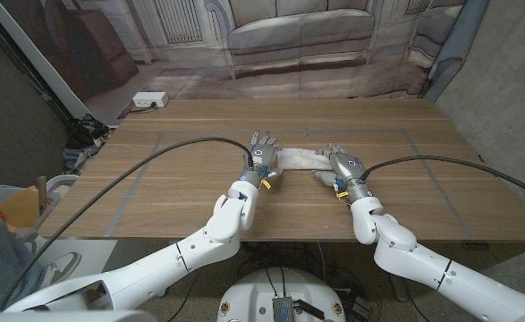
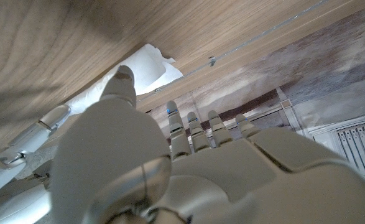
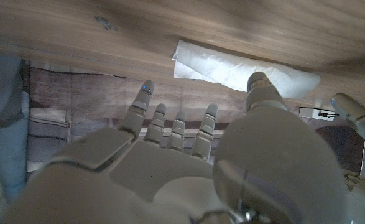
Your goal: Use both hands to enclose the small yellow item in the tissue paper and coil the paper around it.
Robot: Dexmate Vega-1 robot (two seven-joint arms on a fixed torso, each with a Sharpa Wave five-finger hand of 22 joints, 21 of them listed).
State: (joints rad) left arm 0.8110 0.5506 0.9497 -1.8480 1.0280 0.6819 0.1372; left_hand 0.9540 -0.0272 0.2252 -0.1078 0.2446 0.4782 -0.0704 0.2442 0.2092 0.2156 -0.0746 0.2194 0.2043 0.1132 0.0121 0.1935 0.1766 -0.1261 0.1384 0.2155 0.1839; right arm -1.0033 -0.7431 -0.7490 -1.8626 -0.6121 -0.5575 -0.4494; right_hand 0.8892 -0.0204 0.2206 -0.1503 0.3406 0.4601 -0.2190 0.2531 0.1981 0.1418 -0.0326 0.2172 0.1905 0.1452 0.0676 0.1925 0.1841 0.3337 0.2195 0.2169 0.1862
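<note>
Two hands were at the tissue paper (image 1: 303, 159), one at each end of it. The paper lay folded into a long white bundle near the middle of the bench (image 1: 155, 188), inside the grey tape outline (image 1: 146, 161). The left hand (image 1: 262, 159) stood at the left end of the paper, fingers apart and reaching past its far edge; in the left wrist view its thumb (image 2: 121, 84) pointed at the paper's corner (image 2: 150, 65). The right hand (image 1: 338, 164) was at the right end of the paper, fingers also spread, and in the right wrist view the thumb tip (image 3: 257, 81) was just beside the paper's edge (image 3: 232, 65). Both hands looked released, w/ nothing grasped, though I cannot tell if the thumbs really touched the paper.

The small yellow item I could not find; prob. it was already inside the folded paper, but this is only my guess. The hands were placed at opposite ends, I think, because so they can hold the bundle from both sides and roll it evenly, w/o the paper sliding away. The enclosing seemed done, approx.; the coiling seemed not yet finished, since the bundle was flat and loose.
</note>
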